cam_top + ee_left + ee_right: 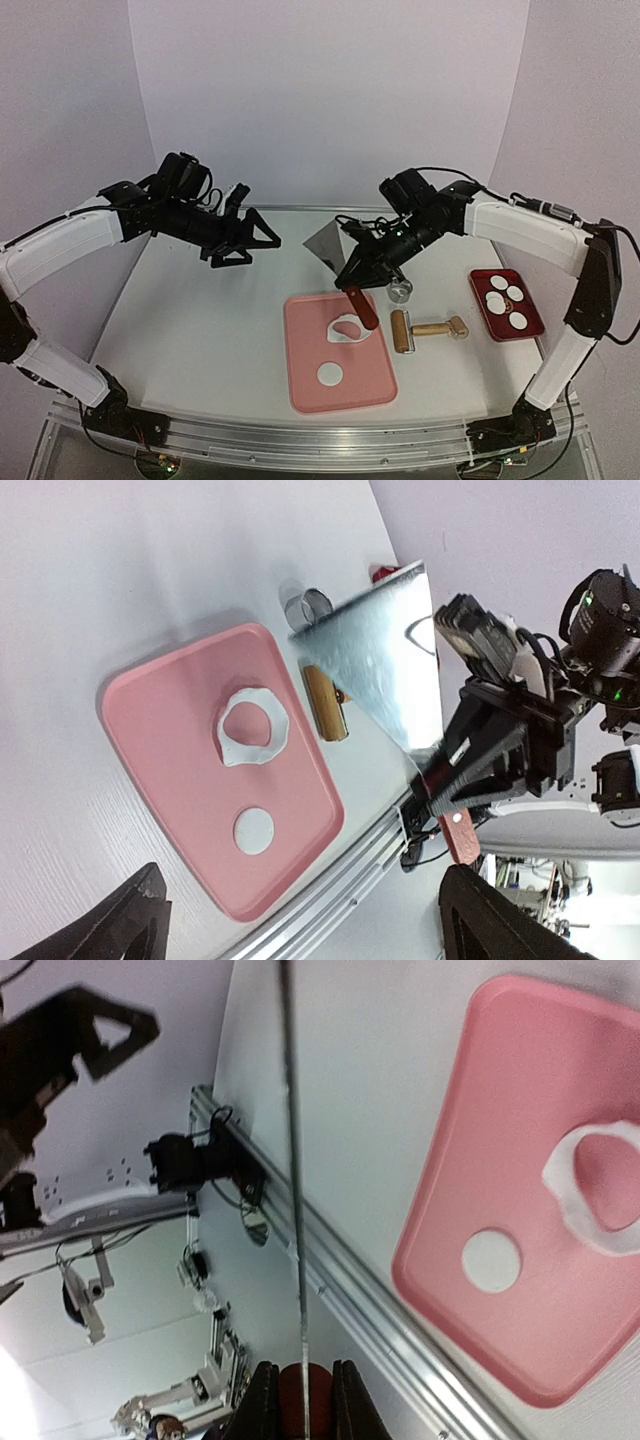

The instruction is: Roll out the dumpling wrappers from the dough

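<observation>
Four dumpling wrappers (506, 300) lying in red tray (533, 308); fifth wrapper (330, 375) awaiting transfer on pink board (310, 340) beside holed dough (245, 756). Right gripper (303, 1400) pinching scraper (380, 650); left gripper (255, 238) hovering, jaws spread.

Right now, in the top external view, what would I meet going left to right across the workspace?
Open left fingers → pink board → rolling pin → red tray holding wrappers. Left out: the scraper and the ring cutter, which overlap the board and the pin.
</observation>
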You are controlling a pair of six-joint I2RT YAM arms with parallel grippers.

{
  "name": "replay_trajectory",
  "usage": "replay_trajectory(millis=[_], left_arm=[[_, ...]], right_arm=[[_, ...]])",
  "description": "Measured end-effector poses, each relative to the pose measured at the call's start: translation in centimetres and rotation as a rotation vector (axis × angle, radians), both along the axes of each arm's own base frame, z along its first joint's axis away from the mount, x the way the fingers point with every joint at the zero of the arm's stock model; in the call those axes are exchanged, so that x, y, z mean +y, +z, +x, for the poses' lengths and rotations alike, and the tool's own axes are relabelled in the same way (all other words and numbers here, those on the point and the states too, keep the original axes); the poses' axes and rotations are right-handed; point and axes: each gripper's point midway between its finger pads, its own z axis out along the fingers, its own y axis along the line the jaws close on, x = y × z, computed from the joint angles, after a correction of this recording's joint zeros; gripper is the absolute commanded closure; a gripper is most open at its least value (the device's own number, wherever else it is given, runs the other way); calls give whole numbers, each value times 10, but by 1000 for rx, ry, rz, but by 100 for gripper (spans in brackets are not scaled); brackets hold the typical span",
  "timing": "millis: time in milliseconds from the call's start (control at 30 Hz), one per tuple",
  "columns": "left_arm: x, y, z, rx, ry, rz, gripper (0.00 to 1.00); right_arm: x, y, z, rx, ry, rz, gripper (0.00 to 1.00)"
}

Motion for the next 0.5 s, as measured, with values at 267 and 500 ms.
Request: replay_trajectory(millis=[267, 500], left_arm=[[-17, -10, 1, 44, -282, -67, 4], [-34, -8, -16, 109, -460, -184, 10]], right_arm=[[2, 34, -73, 129, 212, 108, 100], [7, 40, -101, 192, 293, 131, 100]])
